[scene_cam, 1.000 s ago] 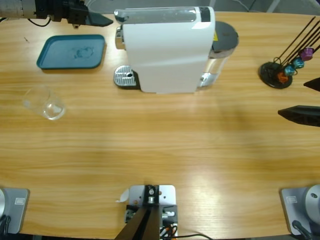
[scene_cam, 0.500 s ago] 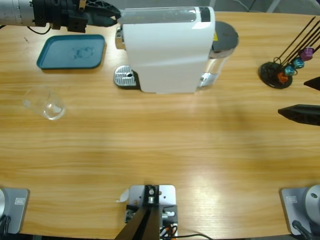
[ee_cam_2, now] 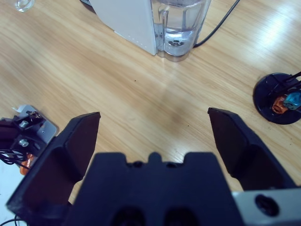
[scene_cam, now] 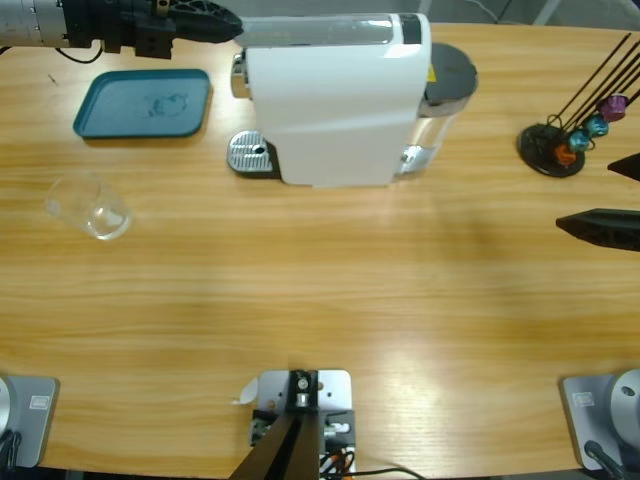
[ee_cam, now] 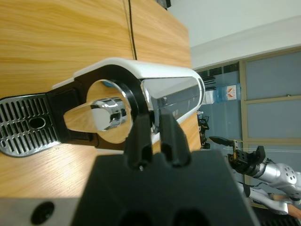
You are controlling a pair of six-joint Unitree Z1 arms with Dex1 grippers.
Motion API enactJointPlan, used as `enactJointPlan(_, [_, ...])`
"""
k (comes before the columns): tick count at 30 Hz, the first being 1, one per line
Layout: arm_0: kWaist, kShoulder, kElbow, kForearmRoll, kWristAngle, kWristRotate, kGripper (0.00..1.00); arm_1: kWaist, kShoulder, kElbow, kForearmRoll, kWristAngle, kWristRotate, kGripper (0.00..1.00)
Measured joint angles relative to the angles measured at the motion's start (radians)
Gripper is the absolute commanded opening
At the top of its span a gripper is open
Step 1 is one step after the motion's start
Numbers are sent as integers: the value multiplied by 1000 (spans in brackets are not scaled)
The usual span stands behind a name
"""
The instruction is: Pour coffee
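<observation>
White plastic coffee machine (scene_cam: 335, 100) at the far side of the long wooden table (scene_cam: 320, 300). Left of the machine, a flat teal tray (scene_cam: 142, 103). Further left and to the front, a clear glass tumbler (scene_cam: 90, 208), well apart from the machine – no coffee inside. Left gripper (scene_cam: 232, 22) right by the machine's top left corner, black jaws closed on the front edge of the lid lever, holding it. Right gripper (ee_cam_2: 154, 115) far to the right of the machine – jaws spread wide, holding nothing.

I see the machine (scene_cam: 335, 100) blocking the far middle, tray (scene_cam: 143, 103) and glass (scene_cam: 88, 206) crowding the left.
</observation>
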Motion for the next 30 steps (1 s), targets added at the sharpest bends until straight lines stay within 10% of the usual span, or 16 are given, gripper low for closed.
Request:
enactJointPlan(10, [-28,-64,-112,-56,-28,0,17,0,0,1,0,0,0,1000])
enactJointPlan(12, [-31,-91,-144,-56,-28,0,681,0,0,1,-1,-1,0,1000])
enactJointPlan(14, [-38,-109,-166,-56,-28,18,923,0,0,2,-1,-5,3,1000])
enactJointPlan(20, [-112,-148,-207,134,35,394,950,-1,16,9,-26,-219,84,991])
enactJointPlan(26, [-324,-236,-126,452,547,981,964,-122,24,98,-167,-434,206,908])
enactJointPlan(30, [-345,-286,35,475,658,1072,1000,-214,64,155,-269,-454,237,858])
